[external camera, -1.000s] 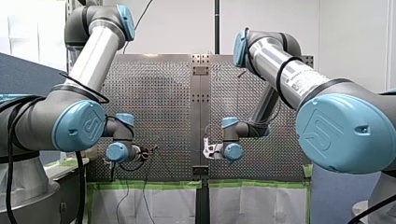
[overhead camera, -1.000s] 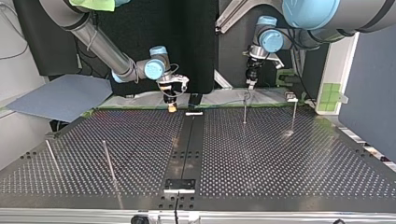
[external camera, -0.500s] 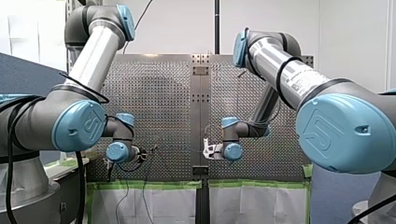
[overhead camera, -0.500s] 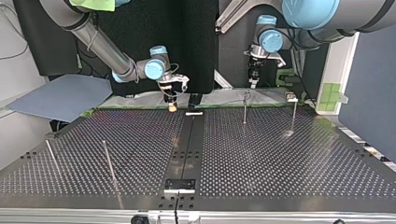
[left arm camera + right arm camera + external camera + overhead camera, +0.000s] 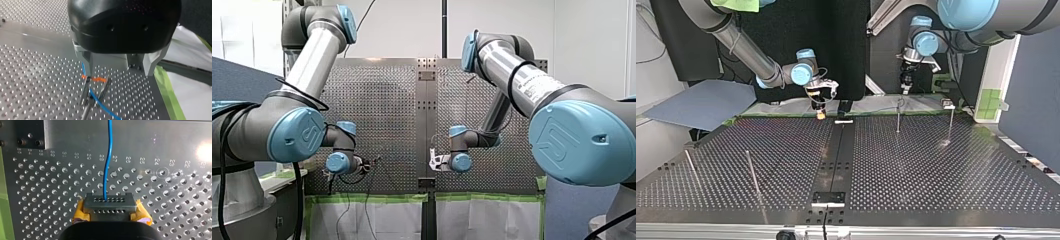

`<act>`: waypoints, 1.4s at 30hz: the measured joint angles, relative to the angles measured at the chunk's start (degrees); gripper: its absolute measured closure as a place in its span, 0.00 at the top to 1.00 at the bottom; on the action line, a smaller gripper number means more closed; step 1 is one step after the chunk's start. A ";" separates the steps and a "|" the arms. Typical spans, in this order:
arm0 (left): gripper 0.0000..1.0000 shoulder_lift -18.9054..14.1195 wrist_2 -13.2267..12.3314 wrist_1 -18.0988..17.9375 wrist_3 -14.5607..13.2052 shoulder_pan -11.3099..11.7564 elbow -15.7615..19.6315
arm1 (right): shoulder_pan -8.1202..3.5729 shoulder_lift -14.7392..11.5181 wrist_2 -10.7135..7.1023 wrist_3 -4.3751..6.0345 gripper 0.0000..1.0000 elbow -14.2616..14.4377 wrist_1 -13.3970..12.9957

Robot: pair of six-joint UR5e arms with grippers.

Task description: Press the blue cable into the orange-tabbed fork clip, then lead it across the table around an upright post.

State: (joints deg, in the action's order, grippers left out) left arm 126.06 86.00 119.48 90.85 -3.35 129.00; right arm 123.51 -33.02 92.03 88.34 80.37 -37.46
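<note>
The right pincer (image 5: 108, 200), with yellow pads, is clamped on a dark block from which runs the thin blue cable (image 5: 107, 170). This cable passes between the prongs of the orange-tabbed metal fork clip (image 5: 98, 79). Just above that clip, the black left pincer (image 5: 116, 70) has its metal fingers apart.

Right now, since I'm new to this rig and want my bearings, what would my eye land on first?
The blue cable stands out, running straight ahead from my right gripper, whose yellow pads grip the dark block it comes out of. In the left wrist view it passes the orange-tabbed fork clip, seemingly between its prongs, just ahead of my left gripper, which is open.
</note>
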 joint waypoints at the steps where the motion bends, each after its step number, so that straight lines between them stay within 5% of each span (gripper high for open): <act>1: 1.00 0.00 -0.34 0.02 0.03 -0.14 0.00 | 0.00 0.00 0.00 -0.02 0.00 0.00 0.00; 14: 1.00 -0.04 -5.46 2.91 1.13 -4.51 -2.40 | -0.01 0.04 0.00 -0.17 0.00 0.00 0.37; 35: 1.00 0.05 5.06 2.72 1.74 -15.63 -8.11 | 0.00 0.11 0.00 -0.26 0.00 0.01 0.43; 42: 1.00 0.07 8.28 2.89 1.63 -17.32 -9.81 | -0.02 0.17 -0.03 -0.26 0.00 0.01 0.45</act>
State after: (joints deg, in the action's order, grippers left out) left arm 126.13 94.28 122.37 92.47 -20.67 119.20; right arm 123.49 -32.85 92.00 88.08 80.38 -37.01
